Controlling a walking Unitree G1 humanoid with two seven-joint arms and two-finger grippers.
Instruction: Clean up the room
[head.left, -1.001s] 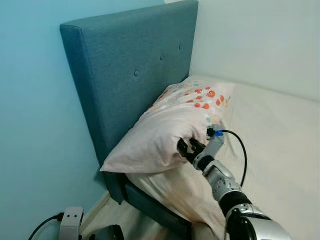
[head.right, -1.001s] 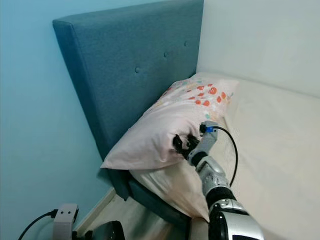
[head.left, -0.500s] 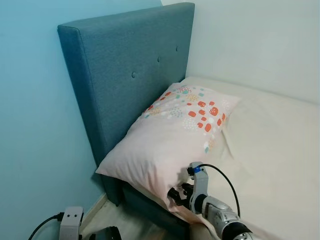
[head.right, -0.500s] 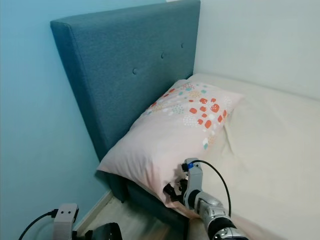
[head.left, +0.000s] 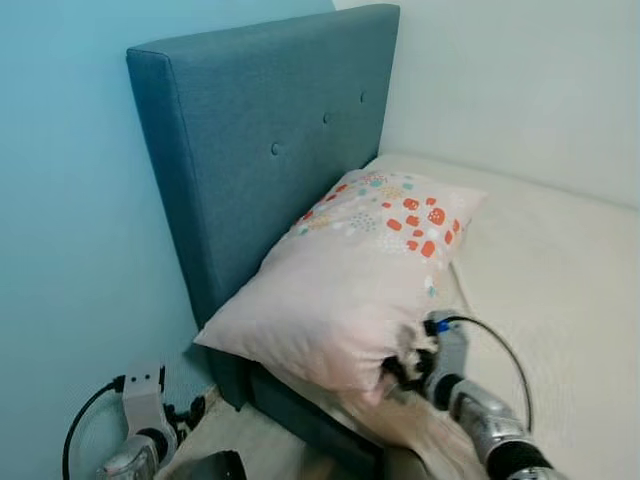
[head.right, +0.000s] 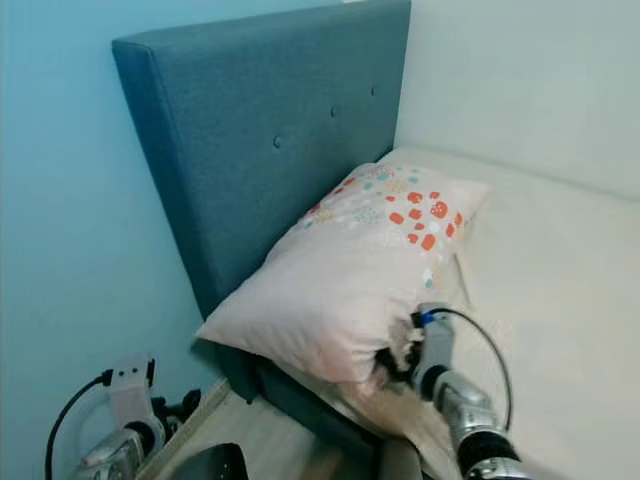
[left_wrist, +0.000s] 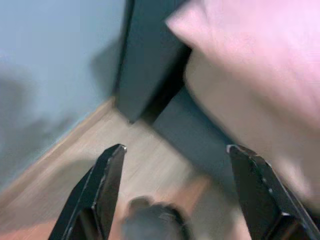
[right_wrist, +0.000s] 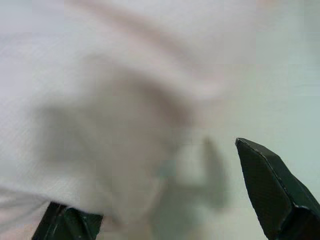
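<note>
A pale pink pillow (head.left: 345, 290) with red and teal dots at its far end lies at the head of the bed, against the blue headboard (head.left: 250, 150). My right gripper (head.left: 400, 372) is at the pillow's near corner, by the bed's edge. In the right wrist view its fingers (right_wrist: 277, 192) stand wide apart, open, with blurred pillow fabric just ahead of them. My left gripper (left_wrist: 172, 195) hangs low at the left, open, over the wooden floor (left_wrist: 125, 145) beside the bed base.
The cream mattress (head.left: 560, 260) stretches to the right along a white wall. A light blue wall (head.left: 70, 250) stands left of the headboard. The dark bed base (head.left: 300, 415) runs under the pillow, with a strip of floor between it and the wall.
The pillow, lifted against the headboard a second ago, now lies flat. My right gripper dropped to the bed's edge, then came back to the pillow's near corner. My left arm rose slightly.
</note>
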